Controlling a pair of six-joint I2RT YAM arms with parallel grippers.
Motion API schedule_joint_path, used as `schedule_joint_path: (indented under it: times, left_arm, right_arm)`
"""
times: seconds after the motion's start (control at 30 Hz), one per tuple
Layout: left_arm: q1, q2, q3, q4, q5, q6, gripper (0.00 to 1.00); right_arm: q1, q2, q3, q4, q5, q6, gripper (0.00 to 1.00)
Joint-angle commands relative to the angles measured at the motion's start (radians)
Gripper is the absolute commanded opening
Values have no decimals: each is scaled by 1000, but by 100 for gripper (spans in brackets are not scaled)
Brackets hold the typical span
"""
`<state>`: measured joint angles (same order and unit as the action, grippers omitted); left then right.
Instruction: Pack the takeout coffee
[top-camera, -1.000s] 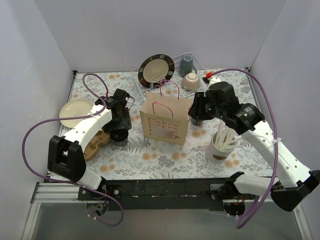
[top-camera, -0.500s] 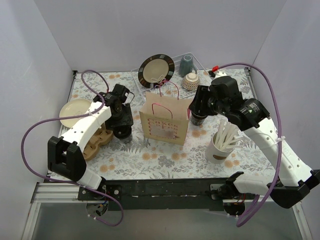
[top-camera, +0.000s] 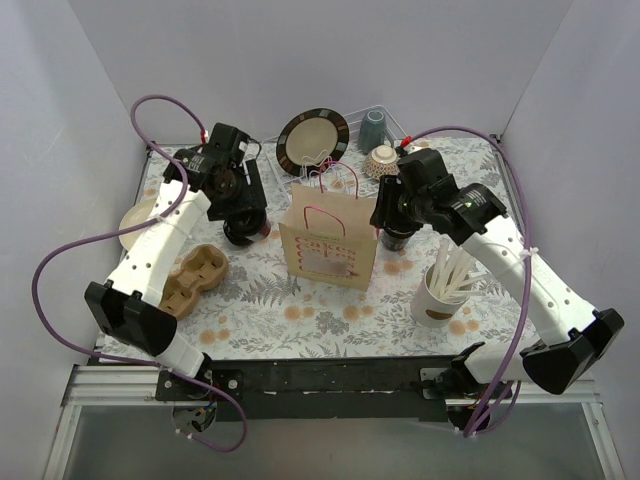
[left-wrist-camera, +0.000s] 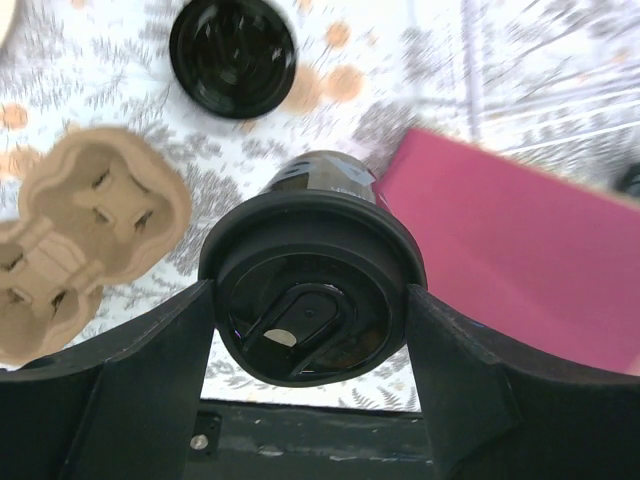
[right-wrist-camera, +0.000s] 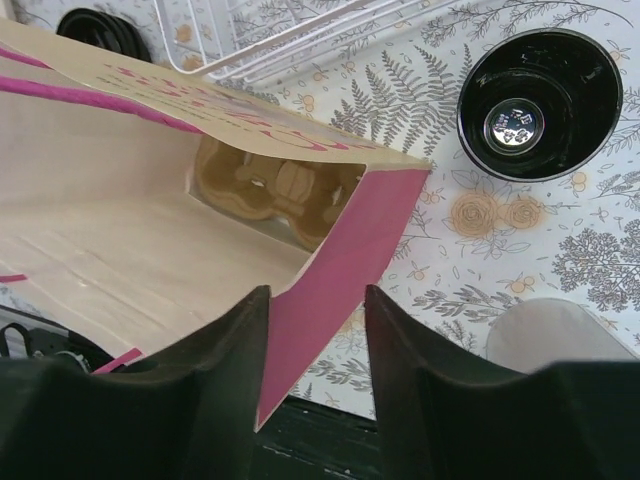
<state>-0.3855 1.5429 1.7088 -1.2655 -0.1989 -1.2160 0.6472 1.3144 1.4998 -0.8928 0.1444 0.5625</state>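
Two cups counted, neither packed. Lidded cup (left-wrist-camera: 312, 255): clamped in the wide-set jaws of the left gripper (left-wrist-camera: 310, 300), above the table (top-camera: 300, 320) toward its far left corner. Unlidded cup (right-wrist-camera: 540, 103): standing nearer the right edge. Right gripper (right-wrist-camera: 318, 300): jaws part-open astride the wall of the paper bag (top-camera: 330, 245). Bag contents: cardboard tray (right-wrist-camera: 280, 190) only. Outstanding: lidding, loading both.

Left claw (top-camera: 243, 213) has lifted the lidded cup (left-wrist-camera: 312, 290) clear

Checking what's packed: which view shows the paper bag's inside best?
Right wrist: it looks into the open paper bag, a brown carrier at its bottom. Top external shows only its front; left wrist, a pink side.
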Motion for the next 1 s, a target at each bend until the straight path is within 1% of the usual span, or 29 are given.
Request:
schedule_joint_path:
  times: [0.0, 0.03, 0.07, 0.13, 0.17, 0.23, 0.27, 0.37, 0.4, 0.43, 0.53, 0.63, 0.73, 0.77, 0.8, 0.9, 0.97]
  left_arm:
    - [2, 36, 158, -90, -8, -5, 0]
    - [4, 37, 202, -101, -8, -5, 0]
    - [4, 39, 224, -107, -13, -5, 0]
    - [4, 48, 277, -115, -1, 10, 0]
    - [4, 52, 331, -117, 10, 18, 0]
    - [2, 68, 405, -115, 53, 45, 0]
    - [4, 75, 481, -112, 71, 50, 0]
    - [2, 66, 541, -58, 231, 91, 0]
    - [2, 57, 538, -39, 281, 96, 0]
    - [4, 45, 526, 3, 377, 99, 0]
    - [0, -19, 441, 82, 519, 108, 0]
    - [-10, -87, 397, 124, 527, 134, 0]
    - [-10, -122, 382, 164, 590, 159, 0]
    - [-10, -128, 371, 173, 652, 171, 0]
    - [-10, -129, 367, 173, 673, 188, 0]
    - [-12, -129, 354, 147, 705, 199, 0]
    - [-13, -154, 316, 161, 675, 171, 0]
  right_arm:
    - [-6, 2, 7, -3, 26, -50, 44]
    - [-6, 2, 1, 2, 32, -58, 40]
    - [-6, -1, -6, 5, 29, -65, 32]
    - [-6, -7, -12, 15, 29, -91, 21]
    - [-6, -21, -13, 25, 26, -102, 9]
    - [-6, -47, -18, 63, 12, -140, 1]
    - [-6, -53, -18, 74, 6, -156, 1]
    - [-6, -58, -6, 87, -5, -182, 1]
    - [-6, -55, -7, 88, -6, -185, 1]
    - [-6, -50, -15, 91, -14, -185, 1]
    - [-4, -43, -24, 84, -40, -171, 1]
    - [-8, -47, -56, 110, -68, -164, 1]
    - [-11, -35, -46, 95, -88, -164, 1]
    - [-11, -27, -47, 97, -97, -168, 1]
    - [-9, -24, -49, 107, -103, -180, 1]
    - [-20, -15, -38, 103, -127, -187, 1]
    - [-23, -9, -33, 106, -138, -190, 1]
